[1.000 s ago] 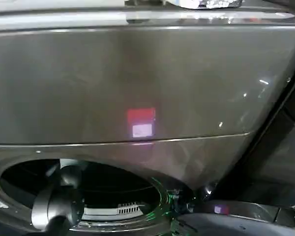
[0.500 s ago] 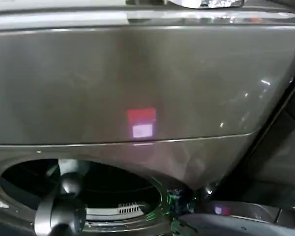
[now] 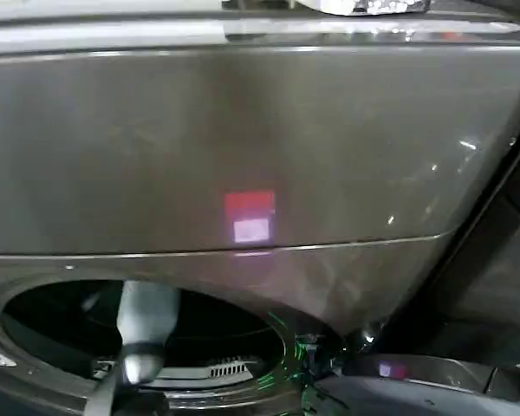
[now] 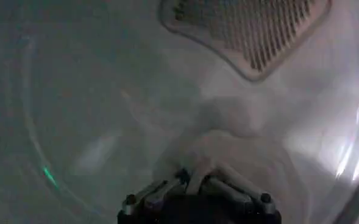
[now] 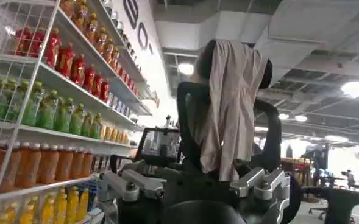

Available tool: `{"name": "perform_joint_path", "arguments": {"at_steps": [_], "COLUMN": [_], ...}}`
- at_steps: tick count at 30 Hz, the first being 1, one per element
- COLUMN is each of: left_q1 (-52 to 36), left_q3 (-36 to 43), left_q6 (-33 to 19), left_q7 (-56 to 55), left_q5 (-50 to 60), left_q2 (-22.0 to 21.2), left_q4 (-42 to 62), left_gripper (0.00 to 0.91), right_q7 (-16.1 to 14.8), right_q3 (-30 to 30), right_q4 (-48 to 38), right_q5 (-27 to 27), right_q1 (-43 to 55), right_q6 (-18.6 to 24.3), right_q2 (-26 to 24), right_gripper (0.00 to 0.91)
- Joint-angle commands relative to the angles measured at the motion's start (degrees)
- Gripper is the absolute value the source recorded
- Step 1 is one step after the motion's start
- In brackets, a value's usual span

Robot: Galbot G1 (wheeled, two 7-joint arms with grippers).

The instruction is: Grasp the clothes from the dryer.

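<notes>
Shiny bronze-grey metal takes up most of the head view: it is the front of the dryer, with a small red and white glow on its panel. Low down on the left is the round dark mouth of the drum. The robot's left arm reaches in through that mouth, a pale grey tube going down and away into the dark. Inside, the left wrist view looks at the far end of the drum, which is smooth and grey with a patch of little holes, the vent grille, up on the back wall. The left gripper is deep in the drum. Its two dark fingers come close together at the tips, and they pinch the near edge of the clothes, a small whitish-grey lump of soft cloth. The clothes sit on the drum wall just past the fingertips, below the grille. The right gripper is far from the dryer and waits out in the room. Its two silver fingers stand wide apart with nothing between them. Past it stands a dark chair with a pale cloth hung over its back, and on one side are shelves of drink bottles, red, green, orange and yellow.
</notes>
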Motion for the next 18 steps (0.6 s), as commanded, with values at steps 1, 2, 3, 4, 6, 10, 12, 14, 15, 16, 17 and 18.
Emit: {"name": "perform_joint_path", "arguments": {"at_steps": [1, 2, 3, 4, 6, 10, 12, 14, 15, 16, 17, 18], "left_q1": [6.93, 7.29, 7.43, 7.95, 8.74, 9.76, 9.87, 9.87, 9.88, 9.89, 9.92, 9.94], "left_q3": [4.29, 4.31, 4.27, 4.3, 4.16, 3.61, 3.48, 3.26, 3.28, 3.33, 3.32, 3.33], "left_q6": [4.21, 4.27, 4.25, 4.11, 4.13, 4.24, 4.37, 4.33, 4.3, 4.32, 4.34, 4.36], "left_q7": [-11.46, -11.48, -11.32, -11.32, -11.33, -11.3, -11.41, -11.28, -11.27, -11.24, -11.22, -11.23], "left_q5": [-18.55, -18.76, -18.77, -18.94, -19.44, -21.16, -21.91, -21.98, -21.97, -21.98, -21.96, -21.99], "left_q2": [-1.11, -0.93, -0.84, -0.69, -0.59, -0.36, -0.26, -0.25, -0.25, -0.25, -0.31, -0.35], "left_q4": [-9.7, -9.94, -10.14, -10.41, -11.25, -12.75, -12.74, -12.41, -12.27, -12.3, -12.32, -12.43], "left_gripper": [0.0, 0.0, 0.0, 0.0, 0.0, 0.0, 0.0, 0.0, 0.0, 0.0, 0.0, 0.0], "right_q7": [0.09, 0.41, 0.46, 1.16, 1.74, 1.67, 1.69, 1.81, 1.67, 1.63, 1.65, 1.65], "right_q3": [0.01, -0.08, 0.0, 0.05, -0.63, -0.56, -0.39, -0.23, -0.17, -0.18, -0.18, -0.19], "right_q4": [-0.05, 0.47, 1.51, 2.75, 2.72, 2.42, 2.48, 2.39, 2.35, 2.3, 2.22, 2.11], "right_q5": [0.33, -0.17, 0.07, 0.74, 2.37, 2.25, 2.1, 2.1, 2.07, 2.04, 2.01, 1.99], "right_q1": [-0.27, -0.34, -0.39, -0.12, -0.18, -0.27, -0.53, -0.65, -0.76, -0.81, -0.78, -0.77], "right_q6": [0.85, -0.18, -1.9, -3.44, -1.8, -0.86, -0.94, -0.79, -0.8, -0.71, -0.63, -0.48], "right_q2": [0.19, 0.35, 0.64, 0.75, 0.58, 0.74, 0.74, 0.67, 0.7, 0.73, 0.74, 0.76], "right_gripper": [0.907, 0.907, 0.907, 0.907, 0.907, 0.907, 0.907, 0.907, 0.907, 0.907, 0.907, 0.907]}}
